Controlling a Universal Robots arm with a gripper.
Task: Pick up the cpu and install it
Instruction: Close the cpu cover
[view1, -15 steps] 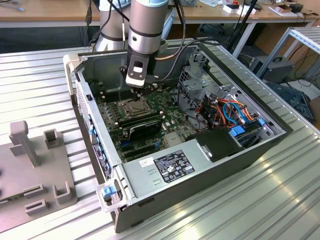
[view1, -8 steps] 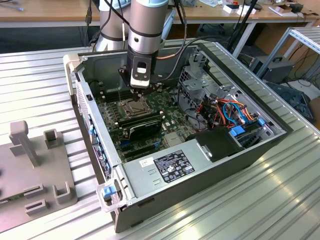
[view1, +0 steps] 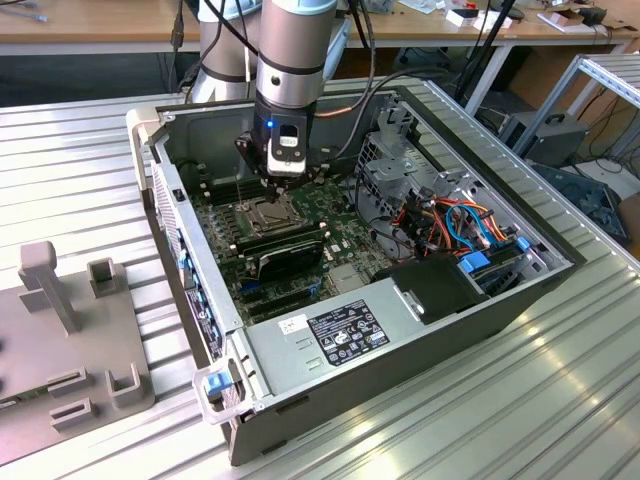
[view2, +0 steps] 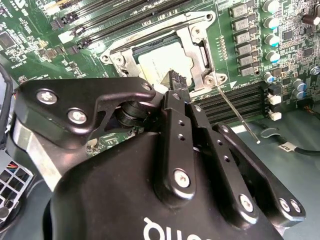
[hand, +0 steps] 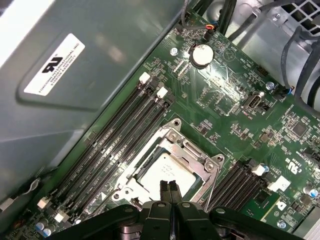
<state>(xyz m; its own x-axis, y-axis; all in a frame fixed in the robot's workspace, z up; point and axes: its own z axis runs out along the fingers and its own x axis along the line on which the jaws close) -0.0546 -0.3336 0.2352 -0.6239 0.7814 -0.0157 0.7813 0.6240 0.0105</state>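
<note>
Two fingers (hand: 163, 187) of the gripper (hand: 169, 186) closed together, nothing between them
cpu (hand: 162, 169) lies flat in the socket frame (hand: 176, 131) just beneath the fingertips; looks light, thin, rigid, likely fragile; best gripped by opposite edges.
</note>
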